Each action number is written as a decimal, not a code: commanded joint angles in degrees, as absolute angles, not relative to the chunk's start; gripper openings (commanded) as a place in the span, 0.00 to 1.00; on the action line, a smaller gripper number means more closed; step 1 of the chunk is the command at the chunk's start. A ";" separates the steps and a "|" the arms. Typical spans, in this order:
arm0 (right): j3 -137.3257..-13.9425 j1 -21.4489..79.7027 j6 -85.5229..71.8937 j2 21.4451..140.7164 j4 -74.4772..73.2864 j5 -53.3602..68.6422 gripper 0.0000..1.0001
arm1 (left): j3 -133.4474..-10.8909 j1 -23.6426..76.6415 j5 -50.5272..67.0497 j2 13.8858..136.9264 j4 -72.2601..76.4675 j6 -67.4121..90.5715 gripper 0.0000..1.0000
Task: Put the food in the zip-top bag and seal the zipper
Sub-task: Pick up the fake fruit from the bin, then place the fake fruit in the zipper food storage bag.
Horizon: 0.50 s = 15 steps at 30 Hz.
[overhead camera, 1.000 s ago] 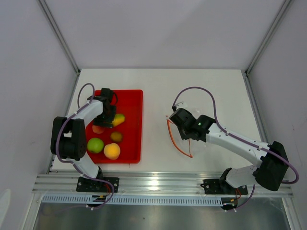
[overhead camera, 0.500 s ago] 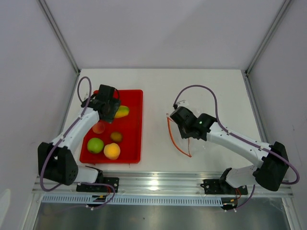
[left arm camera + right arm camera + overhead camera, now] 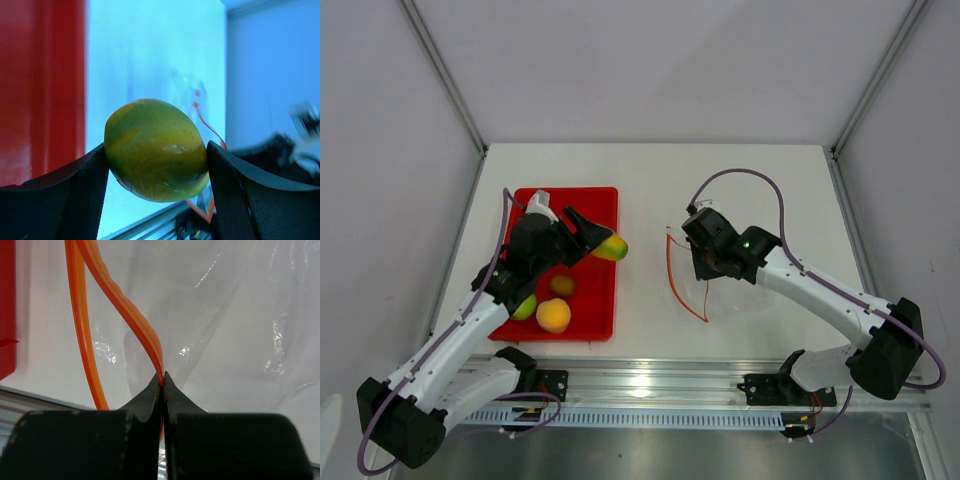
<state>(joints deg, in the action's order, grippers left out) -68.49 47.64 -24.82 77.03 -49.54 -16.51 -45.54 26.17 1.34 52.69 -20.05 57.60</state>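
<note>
Within the left claw [image 3: 156, 149]: yellow-green fruit [image 3: 155, 145].

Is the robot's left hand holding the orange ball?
No, the left gripper squeezes a yellow-green fruit; the orange ball sits in the red tray.

From above, only a sliver of the green apple [image 3: 526, 307] showing, the rest under the left arm [image 3: 460, 335]. Hard to trace the zip-top bag [image 3: 715, 295], clear on white. Left wrist view: zipper [image 3: 202, 117] partly behind the yellow-green fruit [image 3: 156, 150]; right arm [image 3: 285, 150] a blur at the right edge; left fingers [image 3: 75, 200] cut off below. Right wrist view: red tray [image 3: 6, 315] cropped at left, right fingers [image 3: 145, 400] cropped below.
</note>
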 commanded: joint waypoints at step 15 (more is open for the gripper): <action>-69.87 46.50 -28.21 75.50 -46.50 -3.69 0.00 | -33.57 38.84 22.94 54.56 18.97 47.28 0.56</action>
